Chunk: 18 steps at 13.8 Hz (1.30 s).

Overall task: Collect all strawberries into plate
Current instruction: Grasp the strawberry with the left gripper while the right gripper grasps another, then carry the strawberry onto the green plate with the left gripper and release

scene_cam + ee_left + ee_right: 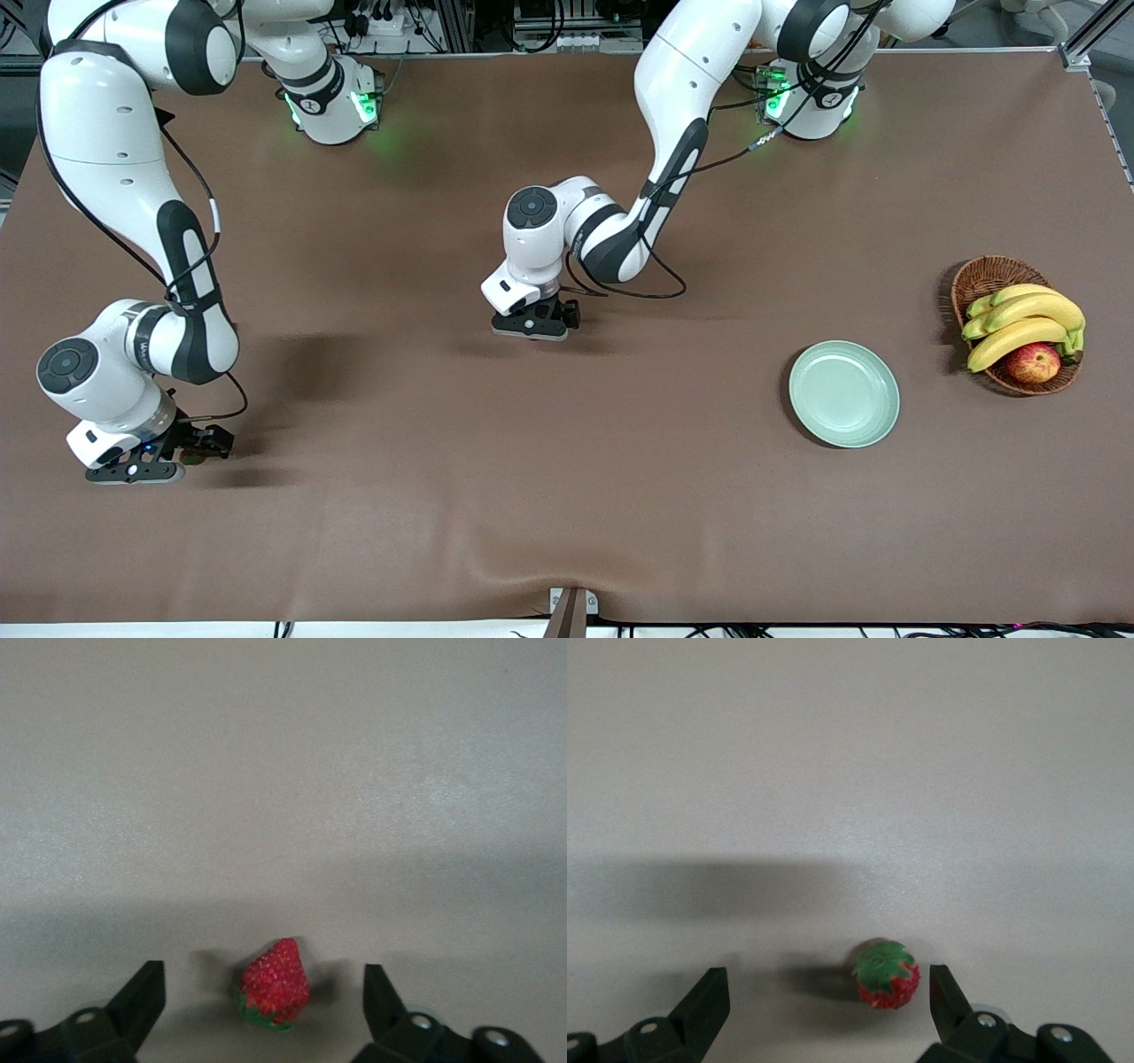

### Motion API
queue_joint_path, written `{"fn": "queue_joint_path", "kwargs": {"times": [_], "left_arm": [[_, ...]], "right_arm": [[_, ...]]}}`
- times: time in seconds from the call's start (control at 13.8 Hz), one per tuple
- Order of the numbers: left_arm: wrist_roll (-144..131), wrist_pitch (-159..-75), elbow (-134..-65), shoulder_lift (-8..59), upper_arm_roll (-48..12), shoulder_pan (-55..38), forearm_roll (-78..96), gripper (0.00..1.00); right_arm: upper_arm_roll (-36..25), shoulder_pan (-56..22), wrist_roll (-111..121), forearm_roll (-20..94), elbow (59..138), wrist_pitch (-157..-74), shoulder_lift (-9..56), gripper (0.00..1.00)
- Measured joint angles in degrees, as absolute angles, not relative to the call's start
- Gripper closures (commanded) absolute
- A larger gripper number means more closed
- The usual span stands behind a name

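Nothing is sitting in the mint-green plate (pixel 843 393) yet, so every berry is still waiting. The left gripper (pixel 264 1003), low over mid-table, is straddling a strawberry (pixel 275 984) with jaws apart, untouching. The right gripper (pixel 829 1003), at its arm's end, is gaping around another strawberry (pixel 887 975); no readable writing is showing anywhere.

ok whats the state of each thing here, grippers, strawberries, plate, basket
left gripper: open, low over the table middle, fingers either side of a strawberry
strawberry: on the table, lying on its side, not gripped
right gripper: open, low at the right arm's end of the table, astride another strawberry
second strawberry: on the table, green cap showing, close to one finger
plate: empty
wicker basket: holds bananas and an apple
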<state>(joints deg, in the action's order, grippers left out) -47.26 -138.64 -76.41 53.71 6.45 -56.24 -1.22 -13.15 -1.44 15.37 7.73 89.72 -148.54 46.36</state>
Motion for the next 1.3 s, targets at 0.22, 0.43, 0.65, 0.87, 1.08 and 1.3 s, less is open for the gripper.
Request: {"fn": "queue_joint_path", "kwargs": {"times": [0.22, 0.43, 0.65, 0.87, 1.08, 1.3], "left_arm": [[-51.57, -138.70, -76.41, 54.07, 6.43, -56.37, -1.22, 1.00], [-53.83, -138.85, -76.25, 54.13, 6.42, -56.47, -1.22, 1.00], [-55.40, -138.71, -75.16, 53.96, 6.46, -56.43, -1.22, 1.00], [-59.27, -133.85, -74.23, 50.73, 7.08, -54.94, -0.60, 1.00], [-59.46, -128.36, -73.88, 44.82, 7.01, -49.06, 2.59, 1.00], [-59.46, -122.90, -74.04, 40.68, 6.86, -44.83, 3.57, 1.00]], "right_arm": [[-12.54, 0.48, 17.50, 7.71, 88.55, -148.95, 47.20, 0.00], [-10.68, 3.19, 19.65, 7.71, 87.68, -150.24, 48.26, 0.00], [-10.15, 3.68, 19.87, 7.71, 87.46, -150.36, 48.99, 0.00], [-9.98, 3.68, 19.89, 7.71, 87.39, -150.38, 49.16, 0.07], [-9.96, 3.68, 20.71, 7.69, 87.36, -150.38, 49.22, 0.26], [-9.95, 3.69, 22.13, 7.68, 87.33, -150.38, 49.28, 0.46]]}}
